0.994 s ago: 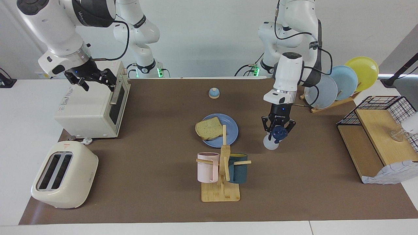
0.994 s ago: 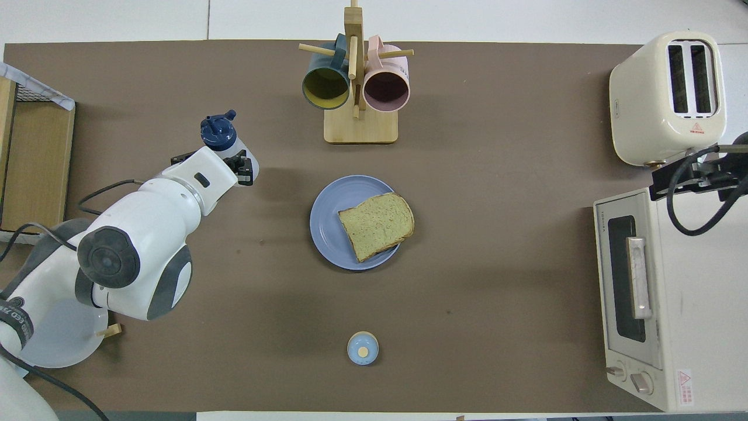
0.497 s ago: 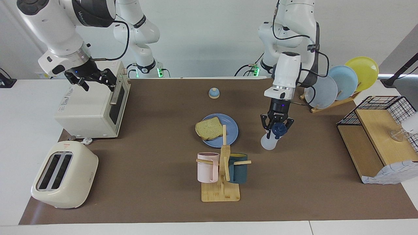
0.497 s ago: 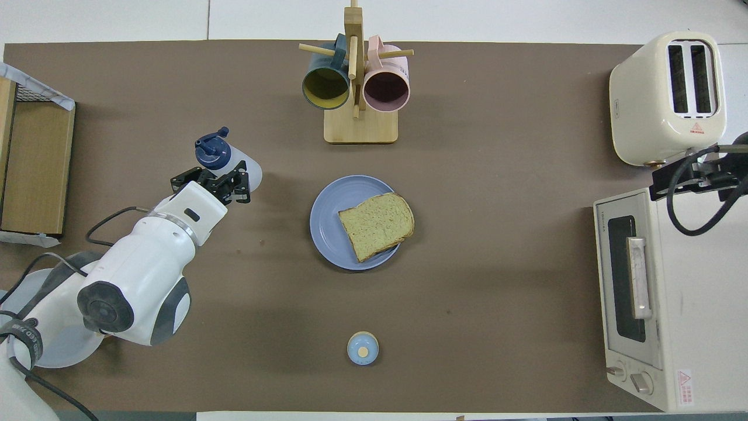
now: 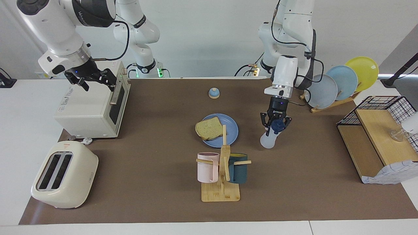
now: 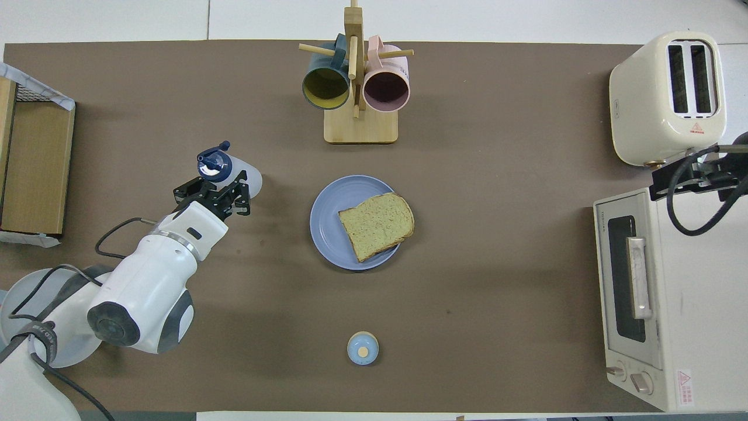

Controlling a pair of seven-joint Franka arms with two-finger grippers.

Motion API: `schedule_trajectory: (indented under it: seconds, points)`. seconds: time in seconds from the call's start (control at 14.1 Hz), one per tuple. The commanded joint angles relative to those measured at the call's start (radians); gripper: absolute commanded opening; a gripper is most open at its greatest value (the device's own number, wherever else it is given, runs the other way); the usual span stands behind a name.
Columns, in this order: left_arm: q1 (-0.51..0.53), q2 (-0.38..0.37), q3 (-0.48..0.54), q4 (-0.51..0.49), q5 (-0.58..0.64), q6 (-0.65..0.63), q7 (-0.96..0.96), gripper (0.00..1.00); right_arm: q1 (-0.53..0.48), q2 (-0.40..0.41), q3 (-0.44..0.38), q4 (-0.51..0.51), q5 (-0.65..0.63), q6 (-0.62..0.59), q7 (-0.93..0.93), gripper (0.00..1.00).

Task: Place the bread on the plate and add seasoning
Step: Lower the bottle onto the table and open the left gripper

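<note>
Left gripper [image 5: 276, 125] fingers clamp the seasoning [image 5: 268, 141], ready to dress the bread [image 5: 207, 128] on the plate [image 5: 232, 131]; right gripper [image 5: 93, 78], fingers wide, waits over the oven [image 5: 88, 109]

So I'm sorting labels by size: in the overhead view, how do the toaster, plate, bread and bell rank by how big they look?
Largest to smallest in the overhead view:
1. toaster
2. plate
3. bread, lying on the plate
4. bell
The toaster stands taller, so it is nearer the camera, which may add to its apparent size.
</note>
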Motion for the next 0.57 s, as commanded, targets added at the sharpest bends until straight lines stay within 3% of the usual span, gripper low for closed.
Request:
schedule_trajectory:
  seconds: [0.0,0.5]
  points:
    - [0.010,0.003,0.001,-0.022,-0.012,0.033,0.067,0.00,-0.013,-0.012,0.004,-0.012,0.008,0.010,-0.030,1.00]
    - [0.010,0.044,0.001,-0.021,-0.015,0.042,0.069,0.00,-0.013,-0.012,0.004,-0.012,0.008,0.010,-0.030,1.00]
